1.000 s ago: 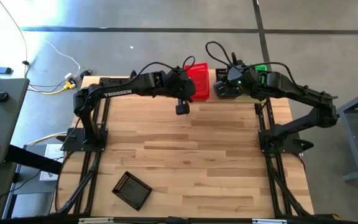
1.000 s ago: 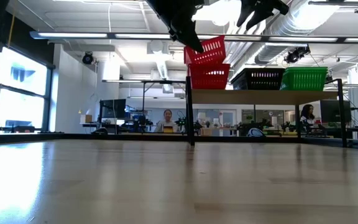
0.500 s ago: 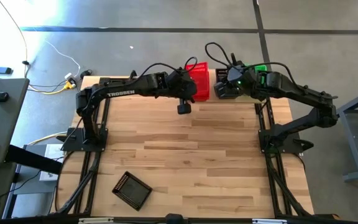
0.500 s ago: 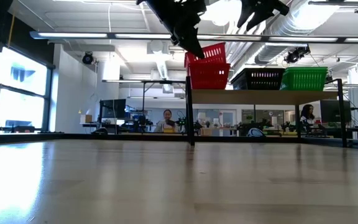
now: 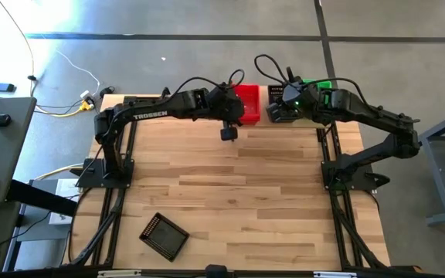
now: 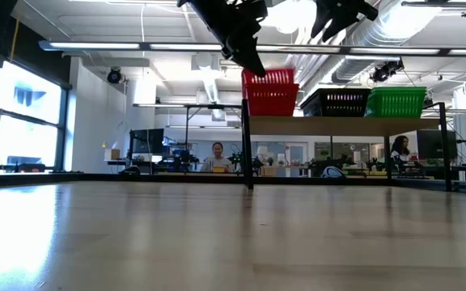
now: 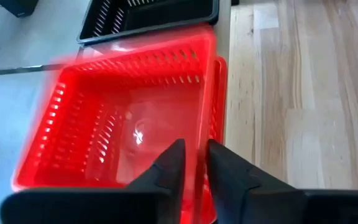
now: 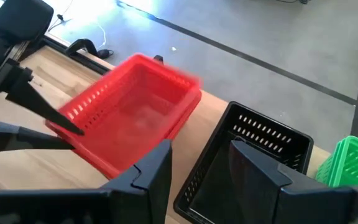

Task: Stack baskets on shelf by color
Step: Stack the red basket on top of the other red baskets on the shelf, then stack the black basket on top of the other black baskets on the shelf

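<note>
My left gripper (image 7: 191, 163) straddles the top red basket's (image 7: 129, 118) wall (jaws parted a crack, grip uncertain), so withdrawing carelessly could drag it off the stack.

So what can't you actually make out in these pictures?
- How many red baskets are stacked: the wrist views blur them, and the left arm covers part in the high view.
- Whether the left gripper grips the red rim: its fingers straddle it, contact unclear.
- The black basket alone on the tabletop: too small to tell which way up.
</note>
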